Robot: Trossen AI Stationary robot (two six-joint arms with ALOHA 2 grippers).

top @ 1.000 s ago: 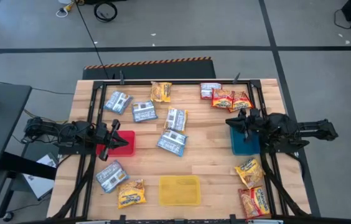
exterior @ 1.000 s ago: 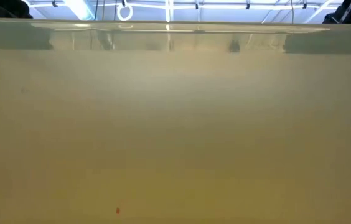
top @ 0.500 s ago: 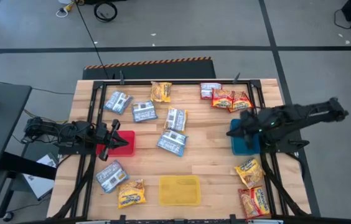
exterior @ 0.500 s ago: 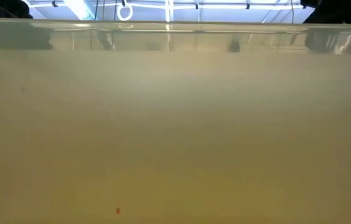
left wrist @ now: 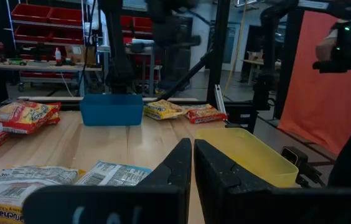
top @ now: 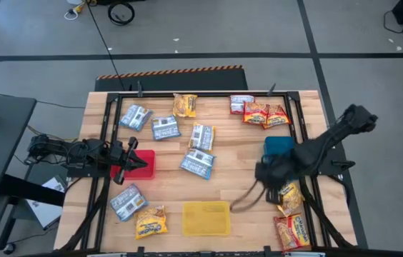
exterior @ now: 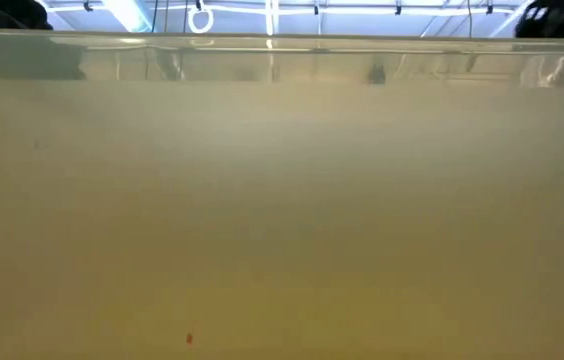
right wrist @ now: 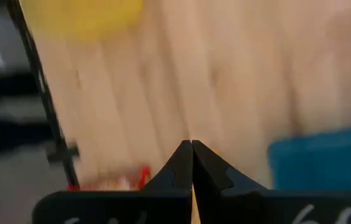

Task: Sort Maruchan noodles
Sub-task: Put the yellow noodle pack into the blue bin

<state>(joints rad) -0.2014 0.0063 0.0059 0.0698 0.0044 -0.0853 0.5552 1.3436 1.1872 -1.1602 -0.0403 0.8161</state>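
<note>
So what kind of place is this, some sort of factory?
More likely a robotics lab or workshop. Shelves of red bins line the back wall, cables lie on the grey floor, and two robot arms sit at a wooden table strewn with noodle packets and coloured trays.

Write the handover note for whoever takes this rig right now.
Left tool: shut, empty, over the red tray.
Right tool: shut, empty, over bare table just in front of the blue tray.
Packets: blue ones mid-table and on the left, yellow ones at back, front left and right, red ones back right and front right.
Done: nothing; red, blue and yellow tray all empty.
Left: sort every packet.
</note>
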